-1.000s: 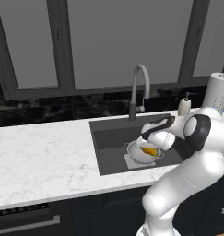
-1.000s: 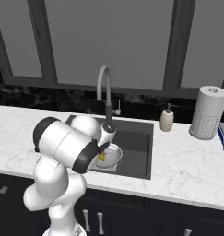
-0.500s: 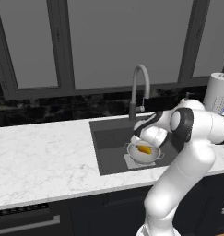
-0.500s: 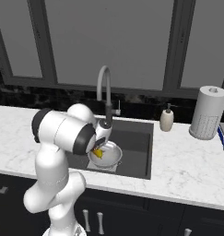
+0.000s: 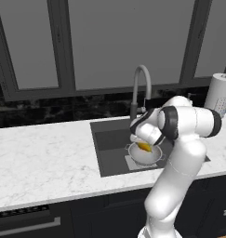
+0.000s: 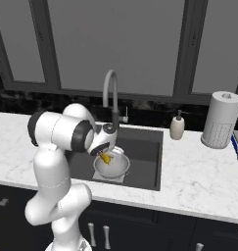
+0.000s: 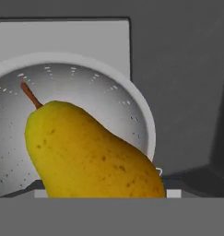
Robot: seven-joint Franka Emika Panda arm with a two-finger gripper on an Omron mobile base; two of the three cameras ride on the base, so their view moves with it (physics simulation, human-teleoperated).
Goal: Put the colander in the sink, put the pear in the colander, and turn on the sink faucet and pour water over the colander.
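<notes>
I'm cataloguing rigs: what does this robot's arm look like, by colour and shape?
The arm is glossy white, built of thick rounded tube segments, with dark grey to black bands at the joints. Its hand end is white with a dark round patch. No cables or markings show.

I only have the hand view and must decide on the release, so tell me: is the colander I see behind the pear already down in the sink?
Observer: Yes, the colander sits on the pale patch on the bottom of the sink.
Operator: Where is the faucet from there?
Observer: The sink faucet stands at the sink's back edge, its spout curving forward over the basin.
Operator: Is water running?
Observer: No stream shows under the spout in either base view.
Operator: How high is the pear?
Observer: The pear is just above the colander's rim, at the gripper.
</notes>
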